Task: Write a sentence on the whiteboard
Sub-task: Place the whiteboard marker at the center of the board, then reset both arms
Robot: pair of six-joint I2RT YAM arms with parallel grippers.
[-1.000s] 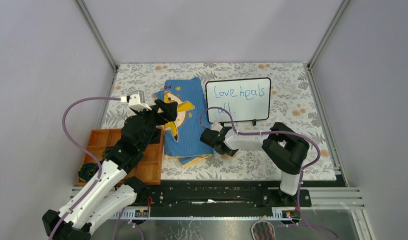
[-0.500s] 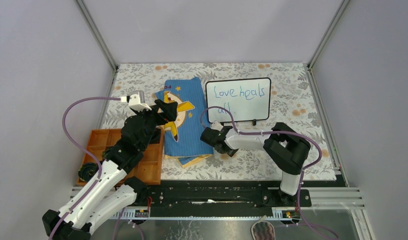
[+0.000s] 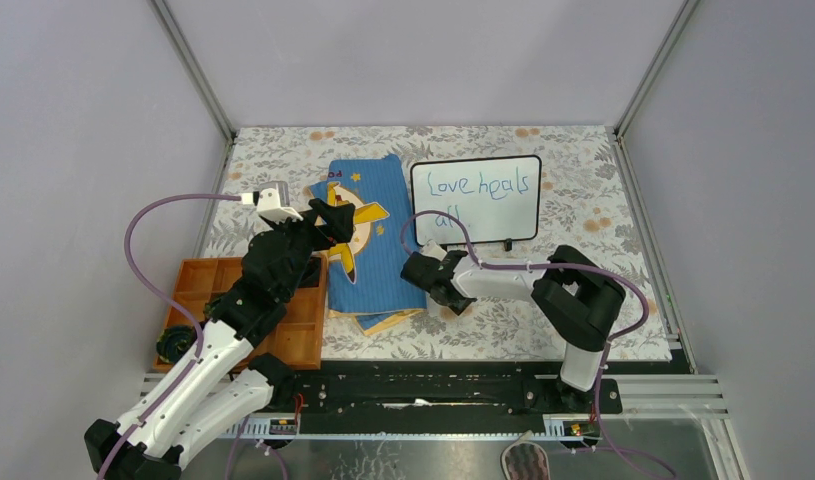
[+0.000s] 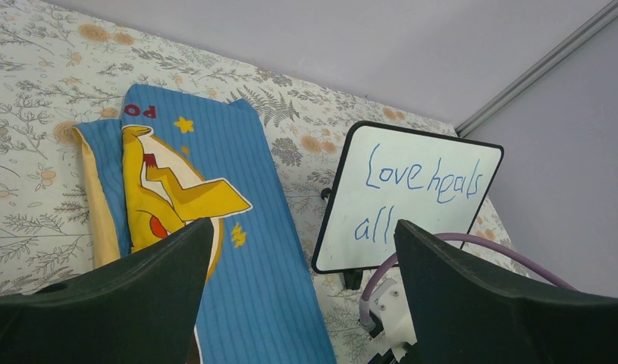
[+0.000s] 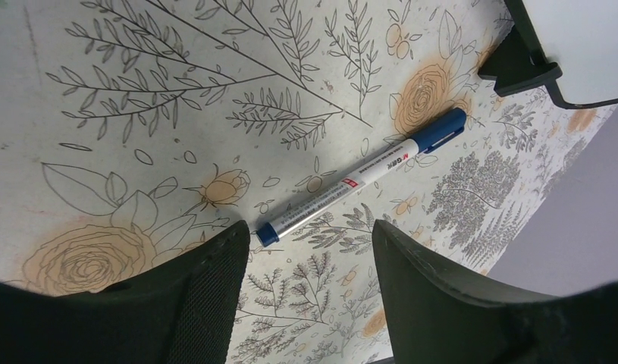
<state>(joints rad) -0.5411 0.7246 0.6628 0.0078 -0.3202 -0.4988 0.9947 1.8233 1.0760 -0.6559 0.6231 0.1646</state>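
Note:
The whiteboard [image 3: 475, 200] stands on its black feet at the back of the floral mat, and it also shows in the left wrist view [image 4: 412, 199]. The sentence [image 3: 481, 186] "Love heals all" is in blue on two lines [image 4: 423, 176]. A capped blue and silver marker [image 5: 362, 178] lies on the mat near the board's foot. My right gripper [image 5: 309, 227] is open and empty, low over the mat, with the marker's near end just past its fingertips. In the top view it [image 3: 423, 272] sits in front of the board. My left gripper [image 3: 331, 213] is open and empty above the blue cloth [image 4: 303, 226].
A blue cartoon-print cloth [image 3: 368, 245] lies left of the board. An orange compartment tray [image 3: 288, 318] sits at the near left, with a dark round object [image 3: 177, 343] in it. Metal frame posts [image 3: 195, 70] border the mat. A purple cable [image 4: 442, 243] loops near the board.
The right arm's elbow has shifted slightly to the near right; its gripper stays low by the marker. The left arm has not moved.

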